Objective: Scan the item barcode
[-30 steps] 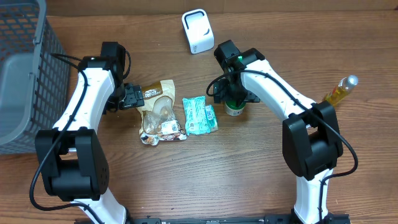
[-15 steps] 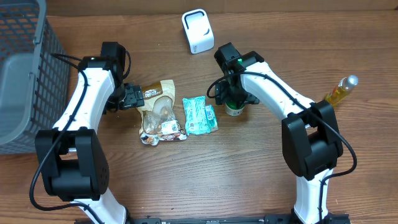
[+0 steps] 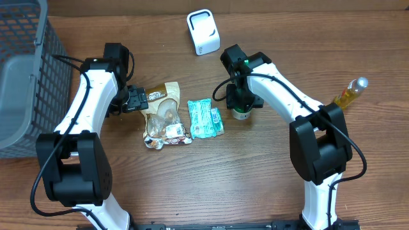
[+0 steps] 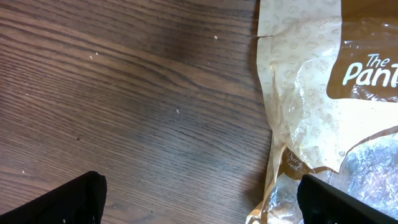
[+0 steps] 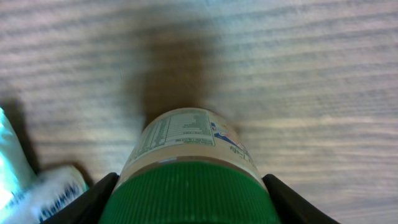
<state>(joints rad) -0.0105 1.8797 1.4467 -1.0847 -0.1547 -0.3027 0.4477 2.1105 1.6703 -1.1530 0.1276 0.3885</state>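
**Green-lidded jar (image 5: 186,140): upright on table (image 3: 255,185), just right of teal packet (image 3: 205,119); grasp in hand.**
Right gripper (image 5: 189,200) jaws are set close either side of the lid, gripping it. Left gripper (image 3: 136,100) is spread wide, empty. Lid is best squeezed squarely, label kept unobscured for scanner (image 3: 202,32).

We find the basket (image 3: 25,76) far left, then snack bag (image 3: 165,116), packet (image 3: 204,119) and jar (image 3: 241,115) rightward; the scanner (image 3: 202,32) sits behind them, the bottle (image 3: 350,94) far right.
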